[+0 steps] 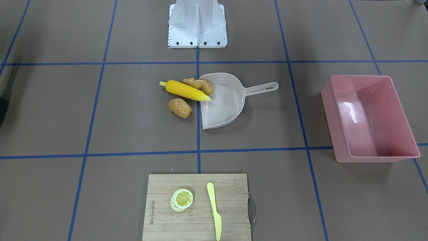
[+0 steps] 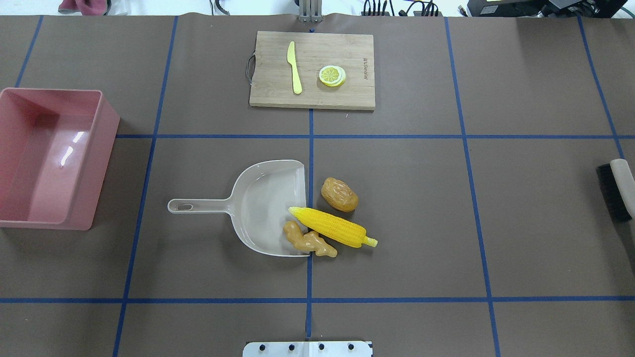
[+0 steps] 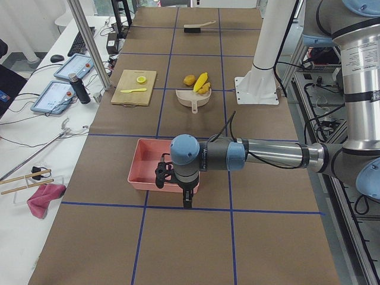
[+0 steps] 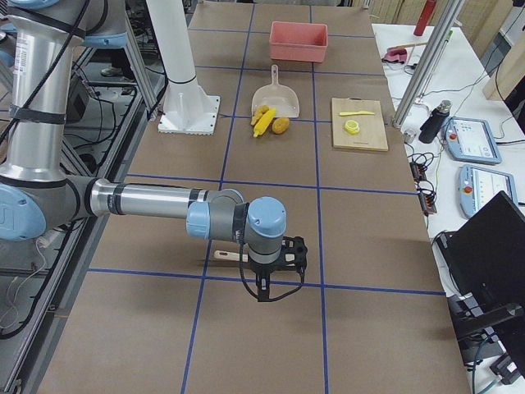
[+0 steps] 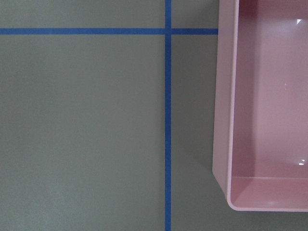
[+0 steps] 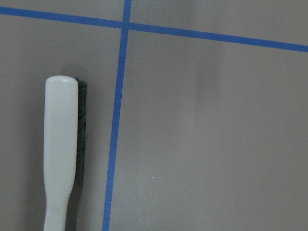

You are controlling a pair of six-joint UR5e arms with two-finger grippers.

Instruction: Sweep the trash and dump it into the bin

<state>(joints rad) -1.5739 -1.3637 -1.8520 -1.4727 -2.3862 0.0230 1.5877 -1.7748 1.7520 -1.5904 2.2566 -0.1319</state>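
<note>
Hovering left claw (image 3: 185, 199) near bin (image 3: 144, 168); opening indiscernible.

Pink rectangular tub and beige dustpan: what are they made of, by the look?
Pink rectangular tub: likely moulded plastic, glossy; bright glare streaks on its inside floor. Beige dustpan: probably plastic too, satin finish; one-piece moulded handle with a hanging slot, only faint sheen.

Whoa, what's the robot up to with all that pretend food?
Cleanup, but nothing is grabbed yet. The corn, ginger and potato lie at the mouth of the dustpan, with the ginger partly inside. The bin is empty. The left arm hangs by the bin, and the right arm hangs above the brush.
</note>
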